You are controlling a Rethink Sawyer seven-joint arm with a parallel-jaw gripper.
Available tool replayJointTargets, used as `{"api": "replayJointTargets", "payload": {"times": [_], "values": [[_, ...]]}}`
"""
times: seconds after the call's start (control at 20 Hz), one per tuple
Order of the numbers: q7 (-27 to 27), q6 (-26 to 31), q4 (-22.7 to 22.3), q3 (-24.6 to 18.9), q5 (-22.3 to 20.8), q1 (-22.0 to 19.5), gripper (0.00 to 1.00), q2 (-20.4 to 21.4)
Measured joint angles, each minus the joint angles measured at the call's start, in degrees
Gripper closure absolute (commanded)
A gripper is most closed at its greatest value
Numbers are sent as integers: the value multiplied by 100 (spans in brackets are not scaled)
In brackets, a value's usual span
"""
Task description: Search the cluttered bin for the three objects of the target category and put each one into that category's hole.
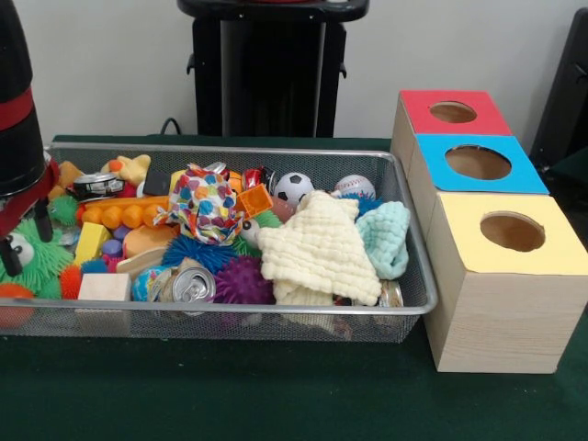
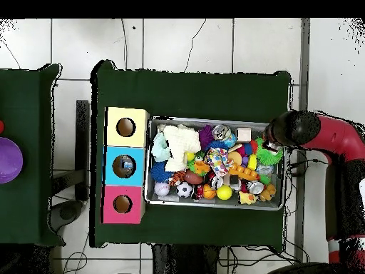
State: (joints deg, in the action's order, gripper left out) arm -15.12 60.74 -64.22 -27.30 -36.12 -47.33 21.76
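Dark green cloth covers the table [image 1: 276, 395], which stands on a pale tiled floor [image 2: 214, 43]. On it sits the wire-mesh bin [image 1: 418, 266], heaped with toys, and the red and black arm [image 1: 18, 119] comes down over one short end of it; the claw [image 2: 273, 139] is hidden by the arm's bulk in the overhead view, but in the front view its black fingers show, wide open. Just beside the arm lie a green spiky creature toy [image 1: 32, 262] and a pale wooden block [image 1: 104, 287]. Further from it are an orange segmented toy [image 1: 124, 213], a silver drink can [image 1: 191, 287], a purple spiky ball [image 1: 243, 280] and a wad of polka-dot paper [image 1: 204, 204]. Well away, toward the bin's other end, a cream knitted cloth [image 1: 317, 253] and a mint one [image 1: 386, 237] lie over the heap, with a small soccer ball [image 1: 293, 188] and a baseball [image 1: 355, 186] behind them. A pale blue bottle can be made out in the bin, next to the green spiky creature. Beyond that far end stands the wooden box [image 1: 496, 322], its blue-panelled hole [image 1: 478, 163] between the red-panelled hole [image 1: 453, 112] and the yellow-panelled hole [image 1: 513, 231]; overhead, something pale shows inside the blue one.
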Motion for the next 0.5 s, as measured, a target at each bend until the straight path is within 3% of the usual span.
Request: {"api": "replayJointTargets", "payload": {"times": [0.5], "values": [[0,138,37,49,-1,139,0,-6]]}}
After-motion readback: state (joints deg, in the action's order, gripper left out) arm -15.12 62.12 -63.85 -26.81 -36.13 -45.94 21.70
